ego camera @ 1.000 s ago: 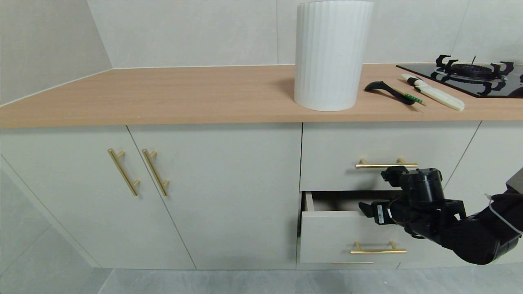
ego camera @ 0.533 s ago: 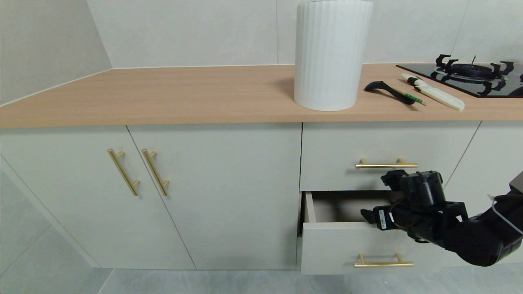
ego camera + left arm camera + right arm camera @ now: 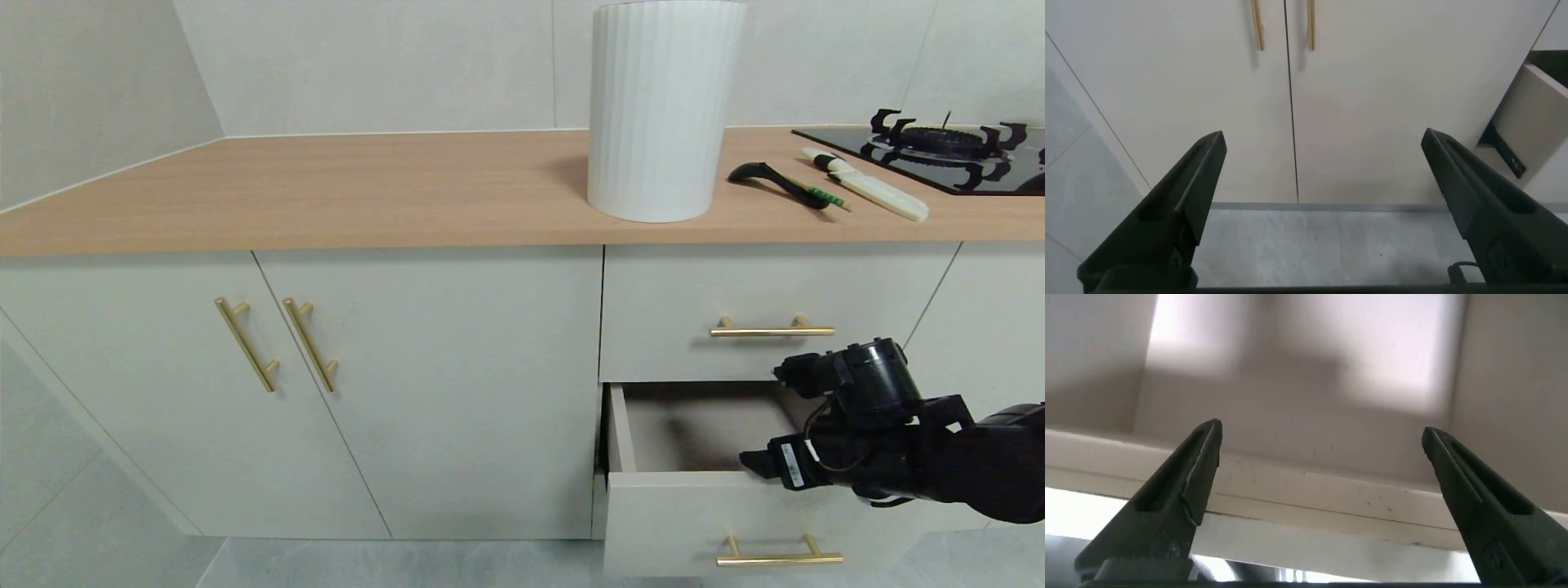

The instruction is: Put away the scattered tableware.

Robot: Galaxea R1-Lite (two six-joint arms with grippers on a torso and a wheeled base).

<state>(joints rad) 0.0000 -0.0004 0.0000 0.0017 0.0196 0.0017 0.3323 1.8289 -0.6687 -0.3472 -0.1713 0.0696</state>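
The drawer (image 3: 678, 514) stands partly out, and the right gripper (image 3: 771, 418) only hooks over its front panel. I judge a finger could slip off that thin top edge, or a hard pull could jolt the drawer against its stop. Its fingers (image 3: 1192, 482) are spread wide and pinch nothing; the lower one seems to touch the panel. The left gripper (image 3: 1321, 139) is also spread and empty. Farther off, the knife (image 3: 878, 194) and black-handled tool (image 3: 763, 175) lie on the counter (image 3: 326, 188).
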